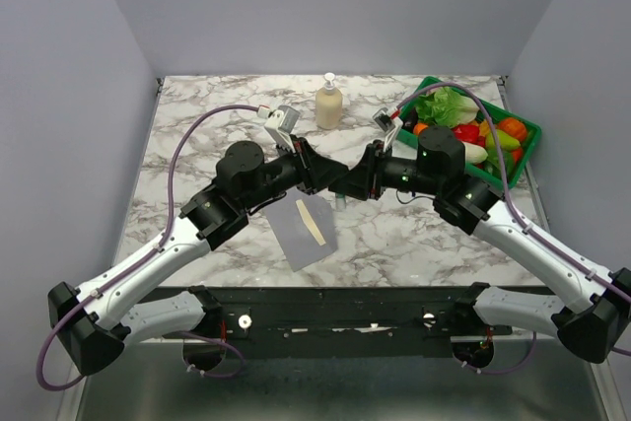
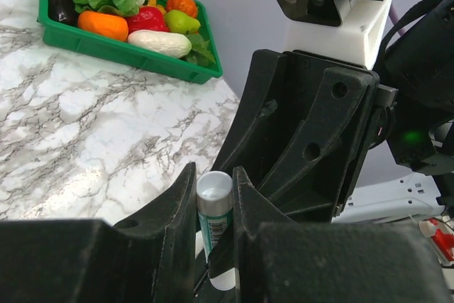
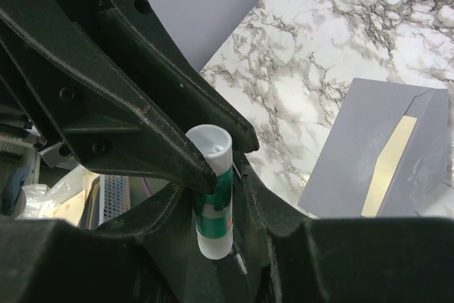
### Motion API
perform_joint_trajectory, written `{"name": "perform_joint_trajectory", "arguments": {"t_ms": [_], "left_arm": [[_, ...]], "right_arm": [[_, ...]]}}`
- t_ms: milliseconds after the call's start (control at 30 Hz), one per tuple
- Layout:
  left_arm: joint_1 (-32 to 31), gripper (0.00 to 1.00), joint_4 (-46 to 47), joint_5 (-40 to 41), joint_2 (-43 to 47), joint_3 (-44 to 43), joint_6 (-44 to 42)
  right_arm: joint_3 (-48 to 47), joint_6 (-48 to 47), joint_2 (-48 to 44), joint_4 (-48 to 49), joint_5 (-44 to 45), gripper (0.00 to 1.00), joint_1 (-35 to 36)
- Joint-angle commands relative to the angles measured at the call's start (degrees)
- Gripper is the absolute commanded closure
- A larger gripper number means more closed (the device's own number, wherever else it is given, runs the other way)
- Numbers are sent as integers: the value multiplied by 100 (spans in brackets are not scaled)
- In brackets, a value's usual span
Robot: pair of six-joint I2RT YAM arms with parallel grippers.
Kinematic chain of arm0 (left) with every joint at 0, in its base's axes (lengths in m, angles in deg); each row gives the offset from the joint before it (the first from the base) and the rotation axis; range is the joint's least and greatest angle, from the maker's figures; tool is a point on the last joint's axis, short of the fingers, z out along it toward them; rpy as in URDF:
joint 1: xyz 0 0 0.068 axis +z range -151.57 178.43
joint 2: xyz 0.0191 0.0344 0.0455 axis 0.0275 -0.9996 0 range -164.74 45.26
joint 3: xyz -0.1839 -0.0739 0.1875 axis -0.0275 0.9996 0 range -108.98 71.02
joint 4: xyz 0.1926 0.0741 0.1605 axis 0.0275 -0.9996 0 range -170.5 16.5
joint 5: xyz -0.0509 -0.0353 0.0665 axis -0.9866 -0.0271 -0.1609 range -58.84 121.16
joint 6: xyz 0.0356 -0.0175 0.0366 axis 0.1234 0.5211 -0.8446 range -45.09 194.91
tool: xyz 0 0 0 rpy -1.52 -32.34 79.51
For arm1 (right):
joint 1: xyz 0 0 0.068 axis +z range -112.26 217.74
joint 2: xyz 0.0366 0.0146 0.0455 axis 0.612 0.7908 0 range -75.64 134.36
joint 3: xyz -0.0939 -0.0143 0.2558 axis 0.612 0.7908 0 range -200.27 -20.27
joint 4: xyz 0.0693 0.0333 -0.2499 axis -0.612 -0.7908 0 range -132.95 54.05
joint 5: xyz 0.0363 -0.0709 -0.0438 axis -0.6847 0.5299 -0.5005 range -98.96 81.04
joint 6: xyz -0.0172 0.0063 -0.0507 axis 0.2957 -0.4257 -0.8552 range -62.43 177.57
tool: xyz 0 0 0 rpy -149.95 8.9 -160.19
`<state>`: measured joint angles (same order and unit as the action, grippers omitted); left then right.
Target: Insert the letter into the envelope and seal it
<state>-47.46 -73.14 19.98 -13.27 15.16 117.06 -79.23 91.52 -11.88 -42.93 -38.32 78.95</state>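
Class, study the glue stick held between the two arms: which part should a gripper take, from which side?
Take the glue stick by its green barrel, closing from the sides across its width. It is a slim round tube standing roughly upright with white ends, so squeezing opposite sides probably holds best.

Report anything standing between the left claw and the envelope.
Nothing visible does. The left claw grips a glue stick above the marble table, and the envelope lies uncovered close by, the letter showing as a cream strip at its flap.
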Motion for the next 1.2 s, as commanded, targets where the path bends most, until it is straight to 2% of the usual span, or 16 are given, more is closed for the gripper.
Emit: {"name": "perform_joint_trajectory", "arguments": {"t_ms": [0, 100, 267, 400, 433, 467, 500, 533, 600, 633, 667, 933, 1067, 1100, 1167], "left_arm": [[-25, 100, -27, -332, -72, -268, -216], [-25, 100, -27, -394, -107, -277, -269], [-17, 100, -308, -420, -186, -434, -444], [-17, 100, -501, -341, -195, -549, -611], [-25, 94, -589, -306, -203, -575, -681], [-25, 82, -642, -245, -195, -628, -699], [-25, 66, -686, -201, -177, -646, -734], [-25, 40, -782, -52, -168, -672, -752], [-17, 23, -888, 115, -90, -769, -831], [-17, 7, -967, 307, -54, -786, -840], [-8, 2, -976, 396, 33, -839, -892], [-8, 3, -1056, 1004, 482, -866, -1007], [-8, 14, -731, 294, 640, -542, -1121], [-17, 15, -643, -195, 649, -488, -1130], [-104, 20, -546, -428, 675, -330, -1121]], "right_arm": [[-116, -56, 30, 30, -210, 64, 27], [-133, -82, 39, 4, -245, 65, 27], [-186, -134, 118, -49, -385, 76, 27], [-265, -187, 180, -154, -500, 99, 27], [-265, -196, 180, -198, -491, 99, 27], [-274, -205, 171, -224, -474, 99, 27], [-283, -205, 154, -233, -413, 99, 27], [-283, -205, 136, -268, -369, 100, 27], [-283, -188, 92, -277, -229, 99, 27], [-274, -187, 57, -303, -184, 99, 27], [-265, -196, 48, -304, -158, 100, 27], [-265, -284, -22, -444, 193, 100, 27], [-283, -92, -189, -444, 773, 100, 27], [-326, -39, -250, -453, 922, 100, 36], [-379, 110, -321, -444, 1344, 99, 36]]}}
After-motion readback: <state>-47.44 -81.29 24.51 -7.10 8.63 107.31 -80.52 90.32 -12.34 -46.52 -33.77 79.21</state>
